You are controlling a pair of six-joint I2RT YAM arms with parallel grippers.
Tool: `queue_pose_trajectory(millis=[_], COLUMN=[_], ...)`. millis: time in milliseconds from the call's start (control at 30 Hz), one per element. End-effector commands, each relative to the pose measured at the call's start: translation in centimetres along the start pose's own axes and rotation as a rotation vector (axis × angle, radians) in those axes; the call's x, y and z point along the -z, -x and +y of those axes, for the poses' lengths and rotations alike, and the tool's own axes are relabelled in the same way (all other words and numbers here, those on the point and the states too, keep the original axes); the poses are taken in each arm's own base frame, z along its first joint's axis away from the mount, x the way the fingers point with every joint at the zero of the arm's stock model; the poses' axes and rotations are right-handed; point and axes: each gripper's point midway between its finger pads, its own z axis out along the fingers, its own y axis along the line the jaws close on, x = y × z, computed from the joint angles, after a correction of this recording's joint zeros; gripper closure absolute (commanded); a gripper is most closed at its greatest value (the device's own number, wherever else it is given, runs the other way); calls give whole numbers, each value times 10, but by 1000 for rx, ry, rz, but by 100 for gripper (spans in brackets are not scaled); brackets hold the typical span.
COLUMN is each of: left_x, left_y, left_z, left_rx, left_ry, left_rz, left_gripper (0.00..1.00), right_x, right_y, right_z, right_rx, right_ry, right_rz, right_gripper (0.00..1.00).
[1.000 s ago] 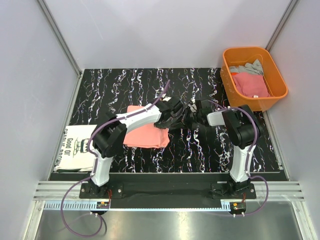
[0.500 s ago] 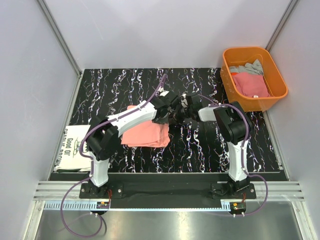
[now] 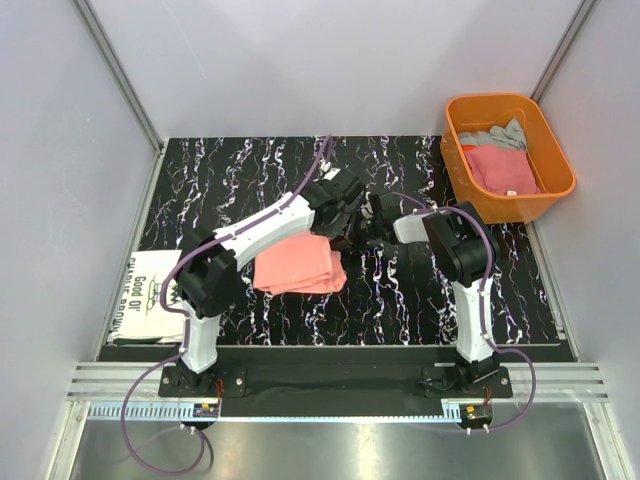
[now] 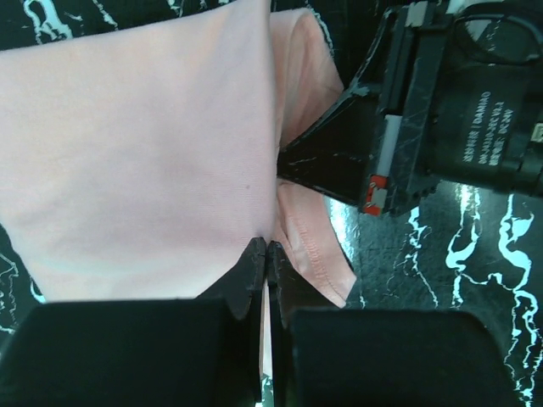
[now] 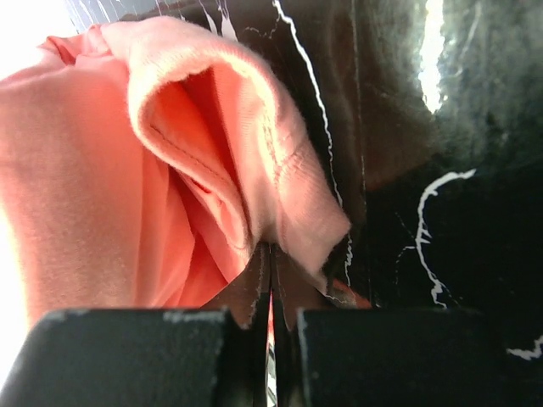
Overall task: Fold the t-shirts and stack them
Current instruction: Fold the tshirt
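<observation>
You have the left end effector (image 4: pixel 265 248) and the right end effector (image 5: pixel 270 252) both clenched on the far right edge of the folded salmon-pink t-shirt (image 3: pixel 295 268), which lies left of centre on the marbled surface (image 3: pixel 400 300), that edge apparently lifted.

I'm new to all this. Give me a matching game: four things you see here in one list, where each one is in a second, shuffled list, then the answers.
Things:
1. salmon-pink t-shirt
2. white lettered t-shirt
3. orange tub
4. deeper pink t-shirt

Places:
A. inside the tub
B. far right corner of the table
C. mid-table, pinched by the left fingers and right fingers
D. near left edge, beside the left arm's base

Pairs: 1-C, 2-D, 3-B, 4-A
</observation>
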Motion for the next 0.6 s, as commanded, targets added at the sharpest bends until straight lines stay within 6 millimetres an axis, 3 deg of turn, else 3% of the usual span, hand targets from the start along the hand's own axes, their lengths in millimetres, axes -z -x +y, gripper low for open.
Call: queue_pose_trajectory(millis=[0,567], left_x=[0,-35], left_y=[16,-4], left_z=[-17,-32], left_rx=[10,-39], left_ry=[-61,-97], left_rz=[-26,51], left_gripper=[100,100], right_x=[-4,1], right_y=[-1,-3], right_z=[-39,-42], right_rx=[-41,-58], right_ry=[-151,-148], right_rz=[-46,-40], right_gripper=[100,100])
